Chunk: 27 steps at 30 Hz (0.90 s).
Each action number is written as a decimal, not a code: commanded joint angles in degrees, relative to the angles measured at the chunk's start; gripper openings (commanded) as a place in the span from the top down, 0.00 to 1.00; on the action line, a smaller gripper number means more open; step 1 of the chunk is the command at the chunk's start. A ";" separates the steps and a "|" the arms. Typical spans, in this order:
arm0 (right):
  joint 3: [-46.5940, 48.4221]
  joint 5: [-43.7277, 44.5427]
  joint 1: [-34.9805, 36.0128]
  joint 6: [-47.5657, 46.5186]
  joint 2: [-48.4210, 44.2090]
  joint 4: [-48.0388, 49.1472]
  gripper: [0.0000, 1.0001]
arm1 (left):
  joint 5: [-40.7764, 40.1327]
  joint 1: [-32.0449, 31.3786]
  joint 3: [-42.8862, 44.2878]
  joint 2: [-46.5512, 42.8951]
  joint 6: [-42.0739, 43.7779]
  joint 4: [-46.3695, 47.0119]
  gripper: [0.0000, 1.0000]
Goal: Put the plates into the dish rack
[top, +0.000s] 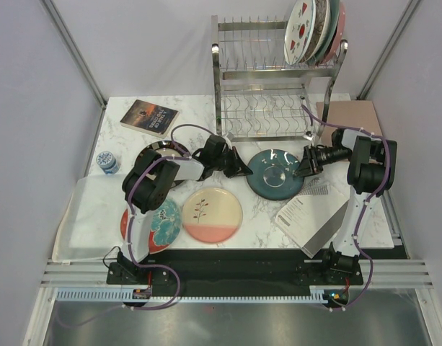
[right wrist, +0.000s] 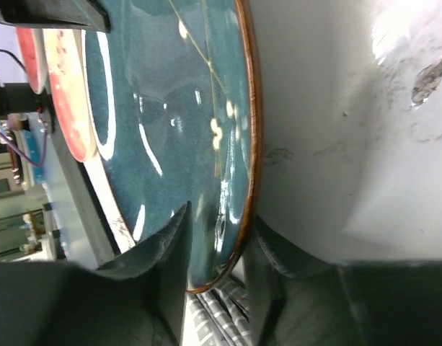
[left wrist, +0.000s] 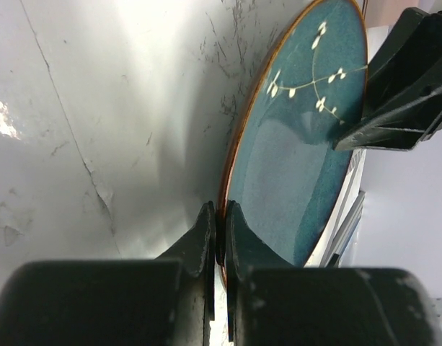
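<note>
Plate duty: nearest, cream-and-pink plate (top: 212,214) lies waiting. Mid-table, left gripper (left wrist: 219,216) pinches the teal plate (left wrist: 300,158) tight at its rim, apparently steadying it while right gripper (right wrist: 219,220) straddles the opposite edge, jaws not yet closed. Behind, the dish rack (top: 271,72) stands partly loaded.

Wht marble table (top: 260,216) w/ pale walls (top: 134,43).

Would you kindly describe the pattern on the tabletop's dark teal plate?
A white-blossomed twig crosses the dark teal plate; clearest in left wrist view.
</note>
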 commanded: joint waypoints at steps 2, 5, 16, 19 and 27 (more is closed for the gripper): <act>-3.83 -6.46 3.18 9.42 -2.54 9.48 0.53 | -0.90 -1.31 0.29 0.88 3.34 0.04 0.98; -6.20 -6.64 3.18 14.35 -3.33 15.19 0.60 | -0.90 -1.31 0.11 0.79 3.34 0.04 0.98; -4.47 -2.77 2.92 14.39 -11.40 14.52 1.00 | 3.04 2.63 -1.65 -7.54 9.31 -5.48 0.40; -0.17 -2.07 2.83 9.57 -15.00 5.12 1.00 | 5.77 7.38 -2.87 -14.82 15.02 -11.90 0.31; 12.84 4.52 3.70 7.08 -26.26 -11.15 1.00 | 8.24 16.53 -7.62 -34.88 34.00 -22.44 0.27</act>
